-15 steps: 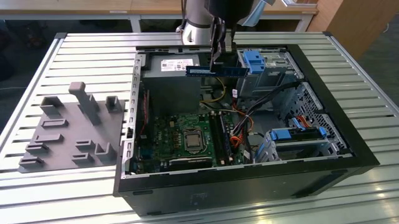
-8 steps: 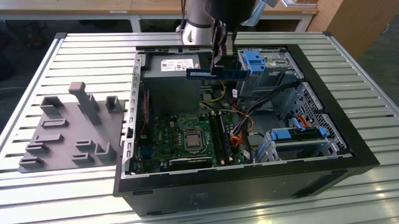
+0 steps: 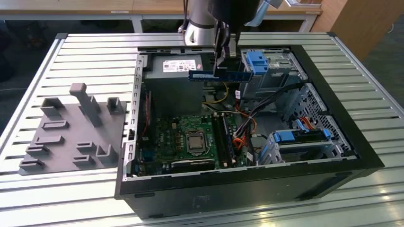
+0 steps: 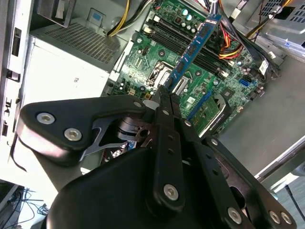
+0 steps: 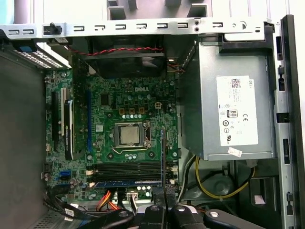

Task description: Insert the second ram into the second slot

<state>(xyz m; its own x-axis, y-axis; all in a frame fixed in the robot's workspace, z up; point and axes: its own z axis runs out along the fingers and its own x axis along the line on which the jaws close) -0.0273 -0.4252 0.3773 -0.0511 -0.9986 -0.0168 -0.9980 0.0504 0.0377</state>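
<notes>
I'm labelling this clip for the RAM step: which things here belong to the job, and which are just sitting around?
Part of the job:
- gripper, shut on the second ram
- memory slots

Just lying about:
- grey fixture tray
- blue drive-bay latches
- power supply

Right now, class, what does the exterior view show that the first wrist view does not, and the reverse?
Exterior view: the grey fixture tray on the slatted table, and blue drive-bay latches. First wrist view: the case fan with red and black wires, and a blue stick already in one memory slot. Both: the motherboard, processor socket, power supply, and the second ram clamped in the gripper.
</notes>
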